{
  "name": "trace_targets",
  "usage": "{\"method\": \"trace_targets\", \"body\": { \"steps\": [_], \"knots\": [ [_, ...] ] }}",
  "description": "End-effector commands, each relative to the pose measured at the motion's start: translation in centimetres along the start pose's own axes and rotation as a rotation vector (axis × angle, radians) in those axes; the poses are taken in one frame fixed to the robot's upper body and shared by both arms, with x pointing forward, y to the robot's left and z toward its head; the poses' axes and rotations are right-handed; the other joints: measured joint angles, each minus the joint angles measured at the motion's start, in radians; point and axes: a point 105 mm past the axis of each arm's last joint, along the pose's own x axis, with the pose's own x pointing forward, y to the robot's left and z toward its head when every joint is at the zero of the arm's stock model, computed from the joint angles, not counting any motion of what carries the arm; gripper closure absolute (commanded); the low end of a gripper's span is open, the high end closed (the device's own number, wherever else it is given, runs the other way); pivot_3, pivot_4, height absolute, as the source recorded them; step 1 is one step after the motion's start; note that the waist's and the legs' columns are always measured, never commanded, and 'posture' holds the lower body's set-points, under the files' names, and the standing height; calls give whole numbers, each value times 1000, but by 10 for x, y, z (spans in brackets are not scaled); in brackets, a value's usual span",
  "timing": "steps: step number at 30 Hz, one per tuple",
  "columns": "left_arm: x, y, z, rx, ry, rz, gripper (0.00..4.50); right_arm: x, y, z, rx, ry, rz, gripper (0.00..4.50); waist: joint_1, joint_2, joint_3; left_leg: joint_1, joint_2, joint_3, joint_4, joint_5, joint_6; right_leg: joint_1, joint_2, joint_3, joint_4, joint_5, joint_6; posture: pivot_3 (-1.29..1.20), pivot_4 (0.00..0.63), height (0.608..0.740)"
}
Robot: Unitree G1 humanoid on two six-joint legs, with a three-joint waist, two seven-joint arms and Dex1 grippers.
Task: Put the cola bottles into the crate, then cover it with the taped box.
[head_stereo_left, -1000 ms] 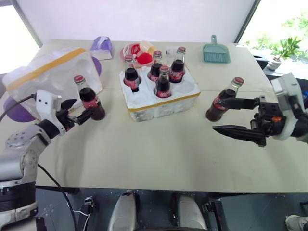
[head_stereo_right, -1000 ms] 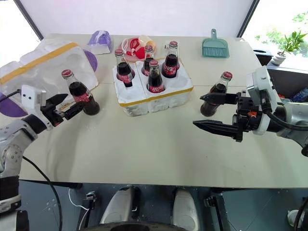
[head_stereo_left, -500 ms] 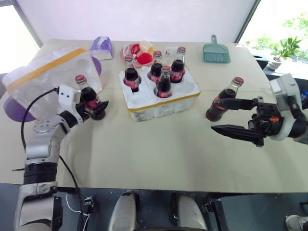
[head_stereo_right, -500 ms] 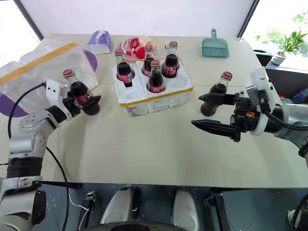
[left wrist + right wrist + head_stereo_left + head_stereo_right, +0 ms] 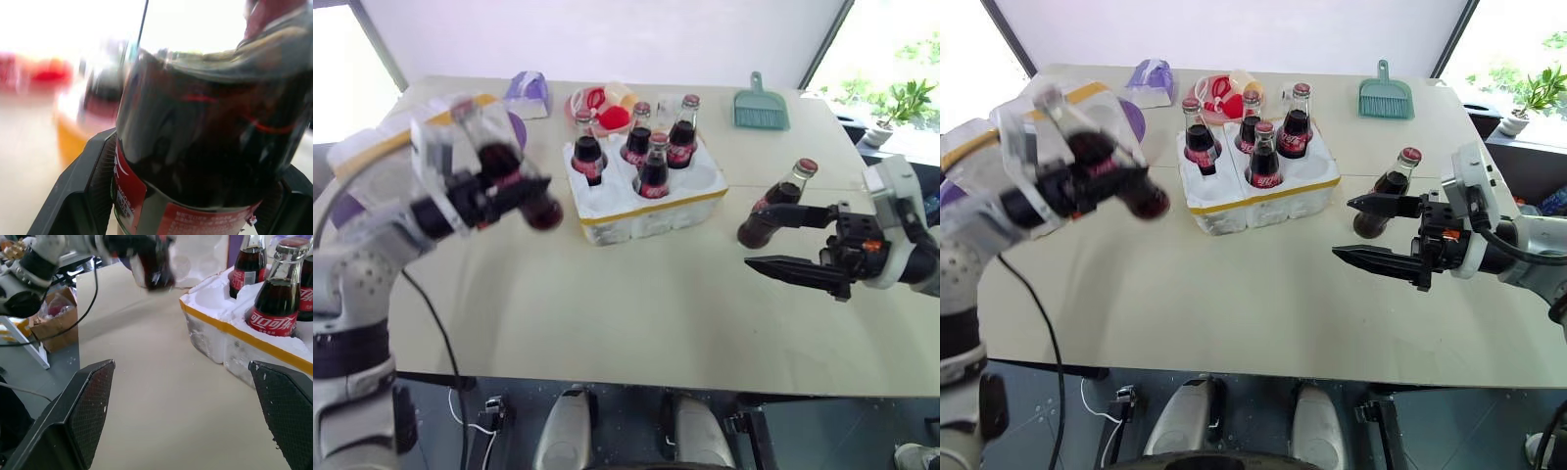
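At mid-left, the left gripper (image 5: 494,196) clamps a glass cola bottle (image 5: 509,176) clear of the table, its dark body wedged between the black fingers (image 5: 88,181). In the upper centre, the white foam crate (image 5: 646,206), yellow-banded, holds four red-labelled bottles; at right, the right gripper (image 5: 788,240) gapes wide beside a standing bottle (image 5: 773,206).

Left gripper (image 5: 494,191) raised above the table on the left, fingers clamped around a cola bottle (image 5: 514,176). Right gripper (image 5: 1363,227) hovers high on the right, fingers spread wide, pointing left.
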Motion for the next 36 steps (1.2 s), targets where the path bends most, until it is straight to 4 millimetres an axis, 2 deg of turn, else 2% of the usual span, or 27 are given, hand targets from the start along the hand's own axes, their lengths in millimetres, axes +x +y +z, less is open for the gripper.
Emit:
{"method": "trace_targets", "body": {
  "steps": [1, 4, 8, 12, 15, 19, 23, 24, 25, 26, 31, 33, 36],
  "knots": [
    [26, 2, 14, 62, -60, 6, 1635, -2, 1, 7, -43, -32, -21, 0, -4, 0, 0, 0, 0, 0, 0, 0, 0, 0, 0, 0, 0, 0, 0, 0, 150, 736],
    [50, 7, 4, 89, -39, -2, 1635, -2, 3, 7, -42, -43, -33, 0, -7, 0, 0, 2, 0, 1, -2, 0, 0, 0, 0, 0, 0, 0, 1, 0, 150, 736],
    [69, 8, -19, 81, 11, -43, 1635, -4, 3, 3, -33, -42, -64, 0, -14, 0, 0, 2, 0, 1, -3, 0, 0, -2, 1, 0, 1, 0, 1, 0, 150, 736],
    [75, 11, -40, 114, 81, -49, 1635, -6, 4, 1, -29, -42, -79, 0, -17, 0, 0, -1, 0, 1, -3, 0, 0, -4, 1, 0, 1, 0, 1, 0, 150, 736],
    [76, 1, -65, 194, 171, -115, 1635, -7, 4, -2, -23, -40, -90, 0, -14, 0, 0, -1, 0, 1, -3, 0, 0, -4, 1, 0, 1, 0, 1, 0, 150, 736],
    [84, 5, -96, 188, 264, -70, 1635, -3, 2, -4, -18, -40, -93, 0, -10, 0, 0, -1, 0, 1, -2, 0, 0, -4, 0, 0, 1, 0, 1, 0, 150, 736],
    [84, 11, -112, 191, 300, -15, 1635, 0, -2, -7, -41, -21, -118, 0, 0, 1, -1, 2, 0, 1, -2, 0, 0, 0, 0, 0, 1, 0, 1, 0, 150, 736],
    [82, 13, -114, 188, 303, -6, 588, 1, -4, -9, -50, -13, -130, 0, 0, 1, -1, 3, 0, 1, -2, 0, 0, 1, 0, 0, 0, 0, 1, 0, 150, 736],
    [80, 13, -113, 184, 301, -2, 211, 0, -7, -10, -58, -5, -146, 0, 0, 1, -1, 3, 0, 0, -2, 0, 0, 2, 0, 0, 0, 0, 0, 0, 150, 736],
    [77, 13, -112, 184, 295, 1, 48, -1, -9, -12, -62, 2, -163, 0, -2, 1, -1, 4, 0, 1, -2, 0, 0, 2, 0, 0, 0, 0, 0, 0, 150, 736],
    [60, 16, -88, 180, 228, 40, 48, -12, -23, -23, -63, 29, -288, 0, -8, 1, -1, 4, 0, 1, -2, 0, 0, 2, 0, 0, 1, 0, 0, 0, 150, 736],
    [40, 8, -52, 134, 131, 11, 48, -25, -28, -34, -29, 28, -389, 0, -15, 1, -1, 4, 0, 1, -3, 0, 0, 1, 0, 1, 1, 0, 1, 0, 150, 736],
    [10, -15, -13, 68, 60, -79, 48, -38, -28, -46, 27, 1, -492, 0, -29, 1, 0, 3, 1, 0, -5, 0, 0, -2, 1, 0, 2, 0, 1, 0, 150, 736]
  ]
}}
